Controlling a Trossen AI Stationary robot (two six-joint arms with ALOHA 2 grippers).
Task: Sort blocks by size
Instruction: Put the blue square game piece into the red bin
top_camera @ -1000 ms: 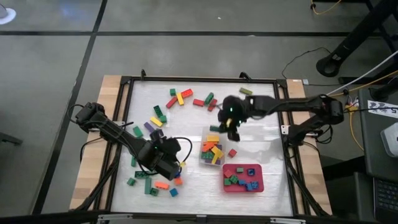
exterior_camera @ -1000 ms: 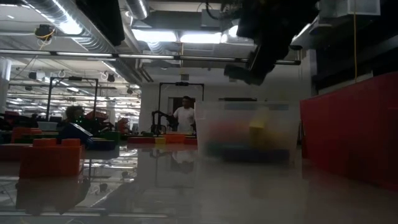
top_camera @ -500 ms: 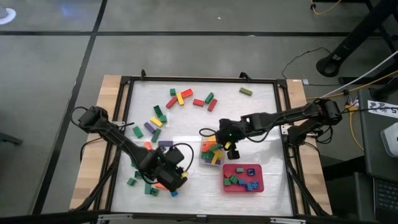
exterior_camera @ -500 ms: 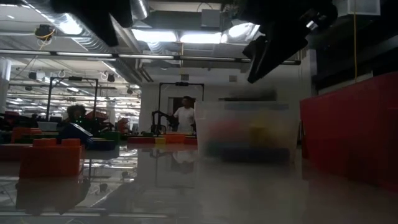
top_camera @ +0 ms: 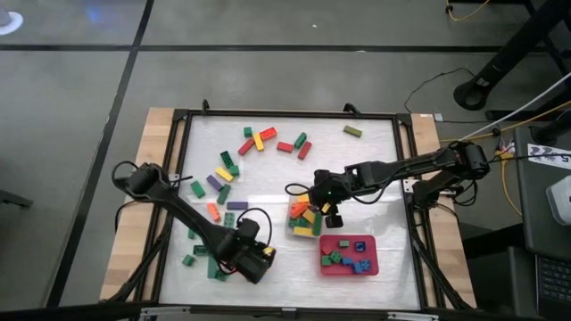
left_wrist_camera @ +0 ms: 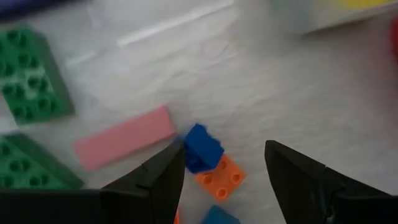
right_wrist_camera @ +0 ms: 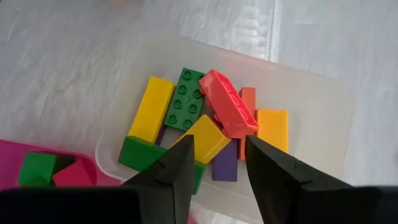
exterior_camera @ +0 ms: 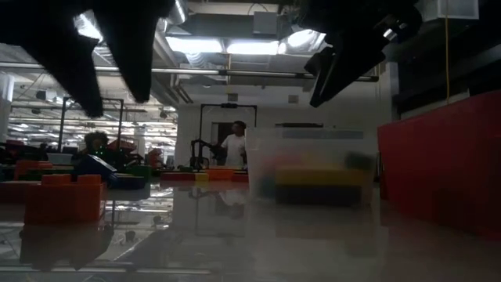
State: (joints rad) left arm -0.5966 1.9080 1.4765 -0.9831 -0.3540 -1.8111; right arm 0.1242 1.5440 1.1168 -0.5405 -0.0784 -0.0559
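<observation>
Wrist view alone shows blue block (left_wrist_camera: 203, 147) between left claw (left_wrist_camera: 225, 167).

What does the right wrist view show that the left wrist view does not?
Only the right wrist view: the open right gripper above the clear tub of long blocks, a red bar on top, and the red tray corner. Only the left wrist view: the open left gripper over a blue block, orange block and pink bar. Both show green blocks and the white table.

Green blocks (left_wrist_camera: 28, 74) cut off at edge
</observation>
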